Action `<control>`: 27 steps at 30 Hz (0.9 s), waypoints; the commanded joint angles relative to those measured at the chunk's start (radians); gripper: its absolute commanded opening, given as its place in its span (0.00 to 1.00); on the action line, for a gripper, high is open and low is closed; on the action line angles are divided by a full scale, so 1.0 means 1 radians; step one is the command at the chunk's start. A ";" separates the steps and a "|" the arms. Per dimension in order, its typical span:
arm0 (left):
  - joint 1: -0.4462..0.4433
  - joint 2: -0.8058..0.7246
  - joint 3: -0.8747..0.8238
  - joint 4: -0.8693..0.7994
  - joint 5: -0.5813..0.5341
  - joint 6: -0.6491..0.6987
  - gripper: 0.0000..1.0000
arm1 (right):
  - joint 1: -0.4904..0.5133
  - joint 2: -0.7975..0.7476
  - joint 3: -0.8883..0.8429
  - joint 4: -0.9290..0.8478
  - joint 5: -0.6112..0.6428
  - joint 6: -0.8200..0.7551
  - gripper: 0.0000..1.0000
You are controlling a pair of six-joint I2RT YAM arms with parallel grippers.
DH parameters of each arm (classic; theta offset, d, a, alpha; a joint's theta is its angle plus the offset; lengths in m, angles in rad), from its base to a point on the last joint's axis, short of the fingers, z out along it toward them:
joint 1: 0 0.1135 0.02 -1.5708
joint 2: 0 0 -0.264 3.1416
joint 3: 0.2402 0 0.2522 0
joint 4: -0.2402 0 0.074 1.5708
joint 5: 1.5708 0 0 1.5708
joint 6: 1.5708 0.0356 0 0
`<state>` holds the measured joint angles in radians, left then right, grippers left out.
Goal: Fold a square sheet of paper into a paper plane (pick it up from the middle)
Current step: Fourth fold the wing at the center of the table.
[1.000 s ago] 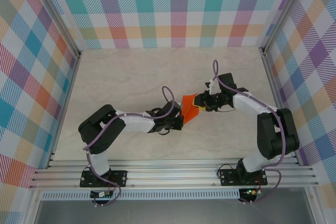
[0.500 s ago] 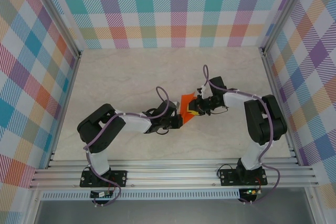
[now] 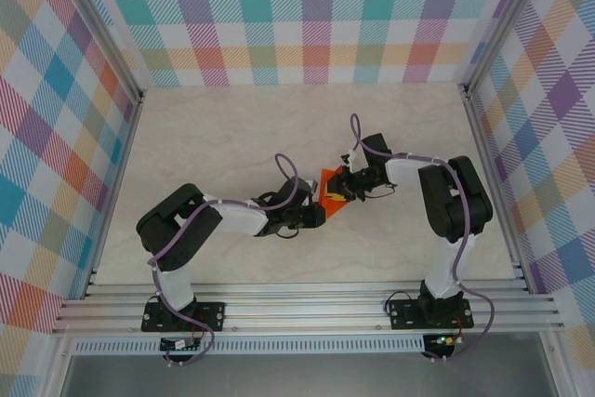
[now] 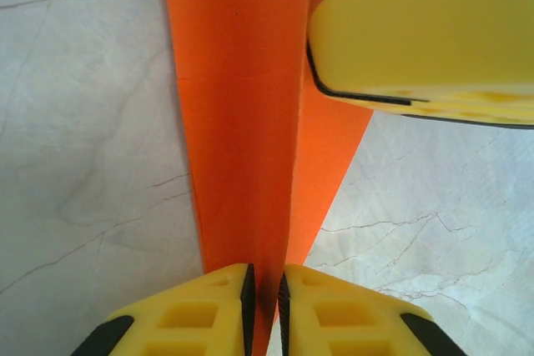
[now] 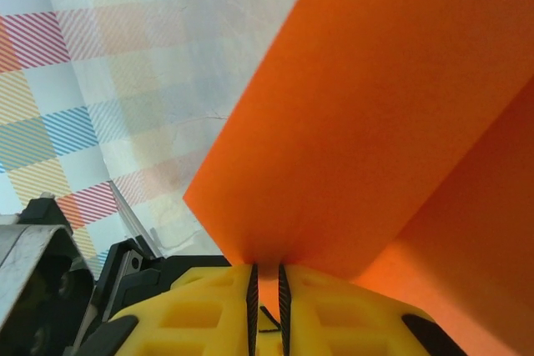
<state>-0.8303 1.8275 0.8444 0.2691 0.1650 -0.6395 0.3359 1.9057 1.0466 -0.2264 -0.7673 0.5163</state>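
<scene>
Over the table [image 3: 232, 137], creased orange paper [image 3: 327, 194]

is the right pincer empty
No, in the right wrist view the orange paper runs down into the narrow gap of the right pincer, which is closed on it.

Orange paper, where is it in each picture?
Top external: orange paper mid-table, between the left gripper and right gripper.
Left wrist: a tall strip running down between the yellow fingers.
Right wrist: a big sheet across the right, its lower edge between the fingers.
Shared landmark: the pale marble table behind it.
</scene>
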 commanded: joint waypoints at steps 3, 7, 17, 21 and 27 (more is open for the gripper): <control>0.014 -0.006 -0.025 -0.082 0.000 0.012 0.20 | 0.004 0.018 0.039 0.003 0.005 0.000 0.17; 0.013 -0.010 -0.024 -0.085 0.013 0.019 0.20 | 0.004 0.025 0.044 -0.007 0.018 -0.003 0.17; 0.014 -0.023 -0.006 -0.158 -0.024 0.056 0.26 | 0.005 0.027 0.052 -0.028 0.033 -0.010 0.16; 0.014 -0.020 0.006 -0.184 -0.029 0.080 0.27 | 0.004 0.024 0.055 -0.031 0.035 -0.009 0.16; 0.013 -0.015 0.016 -0.200 -0.037 0.092 0.18 | 0.004 0.021 0.053 -0.033 0.038 -0.009 0.16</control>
<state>-0.8288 1.8099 0.8631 0.1852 0.1562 -0.5697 0.3359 1.9198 1.0767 -0.2489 -0.7322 0.5156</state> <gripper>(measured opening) 0.197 0.161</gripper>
